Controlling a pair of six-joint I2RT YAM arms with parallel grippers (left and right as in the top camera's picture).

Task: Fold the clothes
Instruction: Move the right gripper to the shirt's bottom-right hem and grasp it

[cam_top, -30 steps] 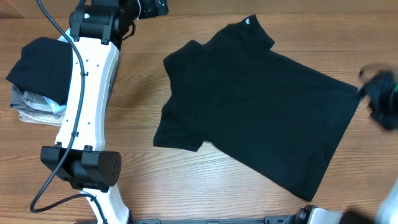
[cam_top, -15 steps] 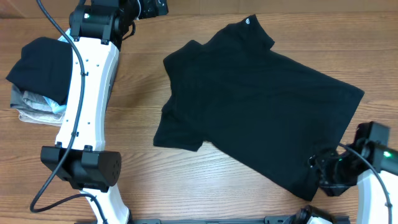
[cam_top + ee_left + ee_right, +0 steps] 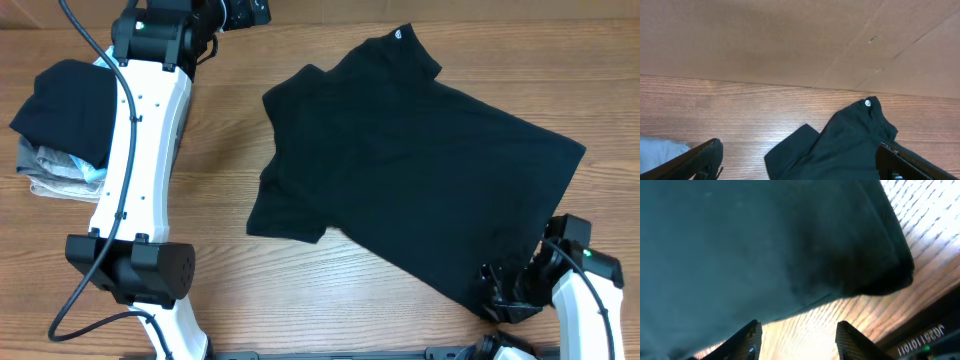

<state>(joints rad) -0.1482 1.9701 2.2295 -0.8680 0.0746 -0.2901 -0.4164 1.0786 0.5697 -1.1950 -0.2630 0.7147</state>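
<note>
Over the last second the right gripper (image 3: 508,292) has swung from the far right edge of the table (image 3: 215,150) down to the near right corner of the T-shirt (image 3: 410,160), and it now sits low at the hem there. The T-shirt itself has not shifted: it lies spread flat, slightly skewed, from the middle of the table to the right, collar toward the left and hem toward the near right. In the right wrist view the right gripper (image 3: 799,330) has its fingers somewhat apart with bare wood between them and the dark hem just past the tips, so it looks released, with no cloth caught yet. This reads as the approach for the first pinch, with folding not yet begun. The left gripper (image 3: 799,149) has stayed at the far left, fingers spread wide and empty, looking across at the collar and the white mark on the far sleeve. A stack of folded clothes (image 3: 55,100) rests at the left edge. The hem corner is hidden under the right gripper from overhead, the right wrist view is too close and blurred to judge contact, and no lettering can be made out on the T-shirt.
</note>
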